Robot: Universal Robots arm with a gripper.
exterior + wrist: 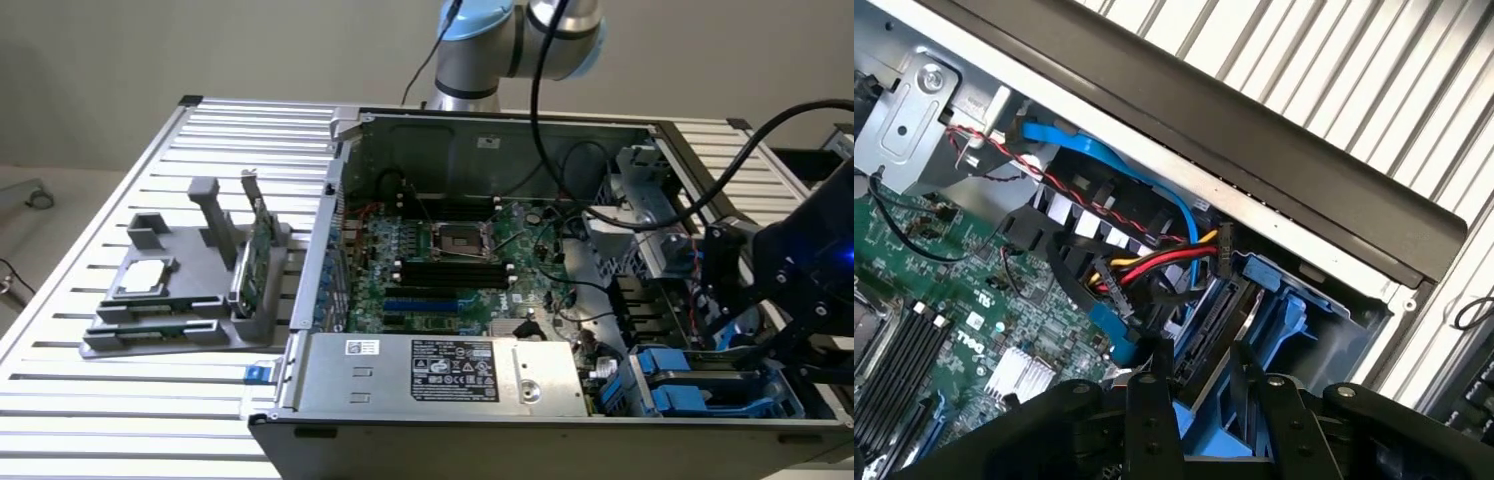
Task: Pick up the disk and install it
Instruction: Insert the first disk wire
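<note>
Roughly mid-install: the disk (1212,325) was off the worktop (134,400) and part-way into the blue drive bay (1324,310), at the near right corner of the case (494,150). By my read it was not seated, since its near end stood proud of the bay with the gripper (1202,400) around it. Fingers (1151,400) were set narrow, one on either side of the disk's blue frame, not yet clamping it. Closing, seating and release were left.

Disk stood on edge, not flat. Its long axis ran into the slot, from the fingers toward the red/yellow/black cables (1154,262), far end leading. Label not readable.

Motherboard (441,260) sat left of the bay. Grey holder (160,330) was well apart on the worktop's left, carrying a small chip (140,275) and a green card (254,265).
</note>
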